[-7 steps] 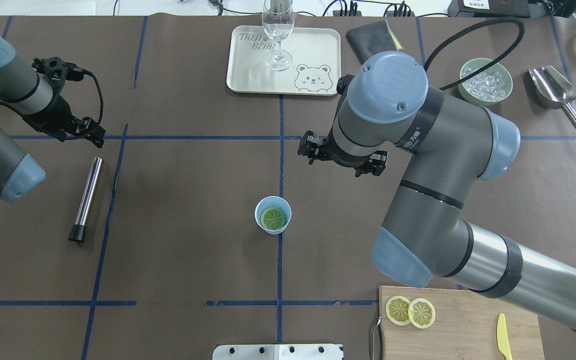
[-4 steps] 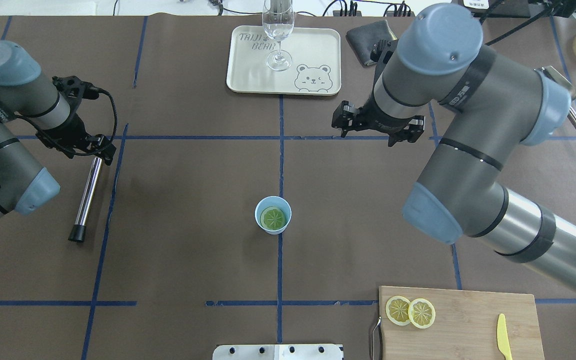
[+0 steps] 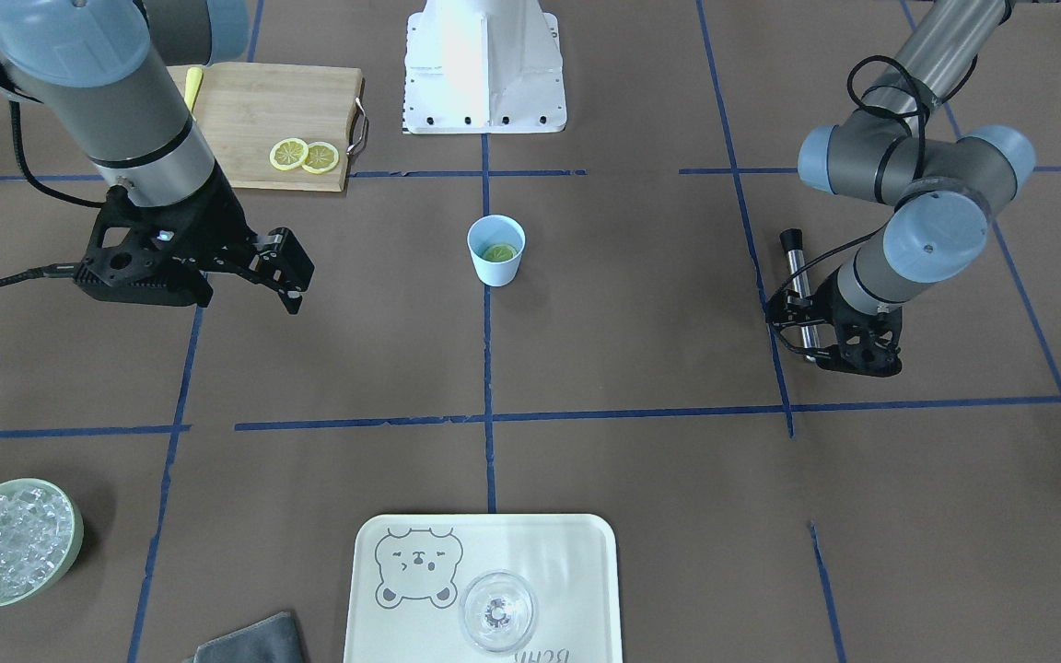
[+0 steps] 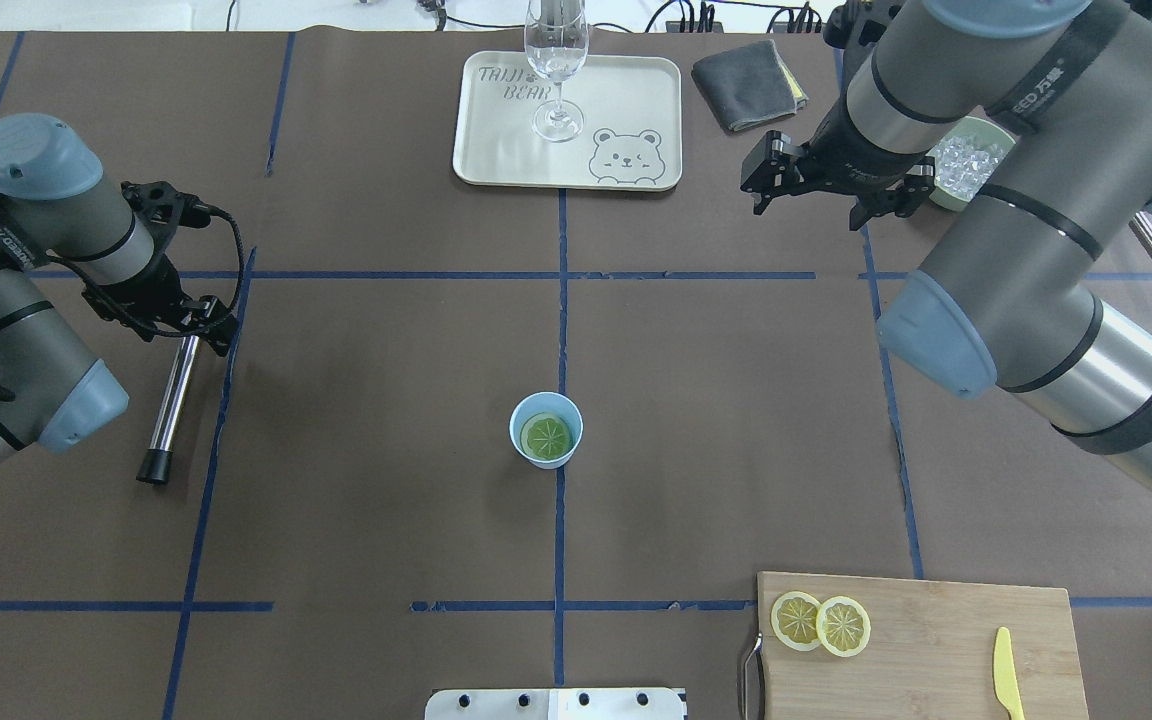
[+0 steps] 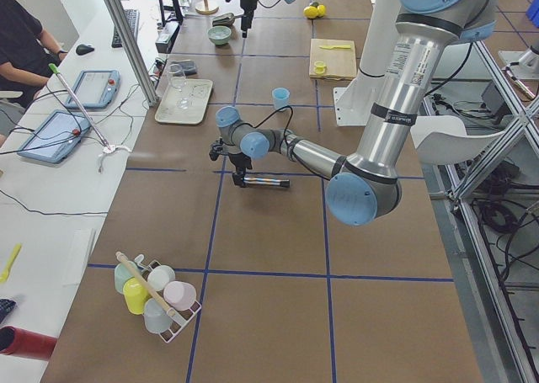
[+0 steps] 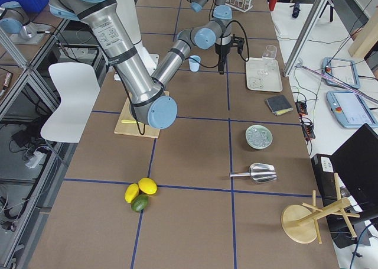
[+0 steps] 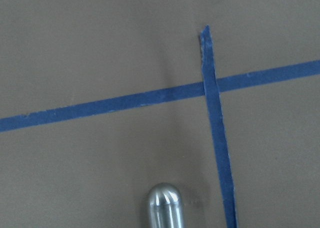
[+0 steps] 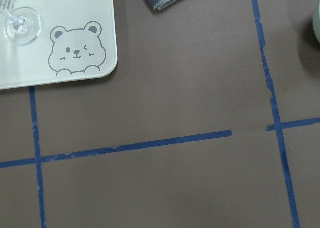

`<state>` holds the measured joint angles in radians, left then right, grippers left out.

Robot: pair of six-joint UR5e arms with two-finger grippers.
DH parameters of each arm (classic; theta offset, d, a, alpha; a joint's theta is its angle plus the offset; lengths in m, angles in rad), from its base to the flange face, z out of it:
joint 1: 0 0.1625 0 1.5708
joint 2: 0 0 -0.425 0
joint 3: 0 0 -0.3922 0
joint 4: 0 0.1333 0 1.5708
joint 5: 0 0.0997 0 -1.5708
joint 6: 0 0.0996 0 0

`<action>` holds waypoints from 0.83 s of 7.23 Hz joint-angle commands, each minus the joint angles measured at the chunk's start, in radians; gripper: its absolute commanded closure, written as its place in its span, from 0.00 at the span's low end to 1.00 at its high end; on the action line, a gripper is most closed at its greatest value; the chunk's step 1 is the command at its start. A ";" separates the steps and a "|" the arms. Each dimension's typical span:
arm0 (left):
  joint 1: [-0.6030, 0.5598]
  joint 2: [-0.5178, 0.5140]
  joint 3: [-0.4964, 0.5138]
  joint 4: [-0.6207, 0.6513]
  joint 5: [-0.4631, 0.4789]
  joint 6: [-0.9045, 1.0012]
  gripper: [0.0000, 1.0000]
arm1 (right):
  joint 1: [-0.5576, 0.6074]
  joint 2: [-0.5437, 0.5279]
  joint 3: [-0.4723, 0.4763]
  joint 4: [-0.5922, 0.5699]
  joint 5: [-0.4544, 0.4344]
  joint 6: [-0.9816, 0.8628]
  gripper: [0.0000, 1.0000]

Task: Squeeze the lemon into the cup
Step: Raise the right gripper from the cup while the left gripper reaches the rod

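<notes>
The light-blue cup [image 4: 546, 430] stands at the table's centre on the blue tape line, with one lemon slice [image 4: 547, 436] lying flat inside it; the cup also shows in the front view [image 3: 496, 250]. Two more lemon slices [image 4: 798, 620] [image 4: 844, 626] lie side by side on the bamboo cutting board [image 4: 936, 650]. My right gripper [image 3: 284, 272] is open and empty, well off to the cup's far right, near the ice bowl. My left gripper [image 4: 204, 325] is low over the far end of a steel rod [image 4: 171, 400] and looks open.
A cream bear tray [image 4: 626, 90] with a wine glass [image 4: 556, 60] sits at the far centre. A grey cloth [image 4: 748, 85] and the green ice bowl [image 3: 10, 543] lie at the far right. A yellow knife [image 4: 1006, 685] lies on the board.
My right arm has swung away from the cup toward the far right, near the ice bowl. My left gripper has moved toward the near side and right, down to the steel rod's far end.
</notes>
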<state>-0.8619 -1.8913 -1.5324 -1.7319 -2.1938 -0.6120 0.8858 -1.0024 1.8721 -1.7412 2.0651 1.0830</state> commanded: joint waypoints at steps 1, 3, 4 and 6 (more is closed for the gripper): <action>0.001 0.001 0.005 0.000 0.000 0.000 0.00 | 0.022 -0.008 -0.002 0.002 0.017 -0.021 0.00; 0.001 0.012 0.005 0.000 0.000 0.003 0.08 | 0.021 -0.010 -0.002 0.005 0.017 -0.022 0.00; 0.001 0.012 0.005 0.000 0.002 0.003 0.14 | 0.021 -0.010 -0.001 0.003 0.018 -0.022 0.00; 0.001 0.012 0.005 0.000 0.002 0.003 0.22 | 0.027 -0.010 -0.001 0.003 0.018 -0.022 0.00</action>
<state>-0.8606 -1.8795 -1.5279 -1.7319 -2.1930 -0.6091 0.9083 -1.0118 1.8713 -1.7372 2.0822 1.0616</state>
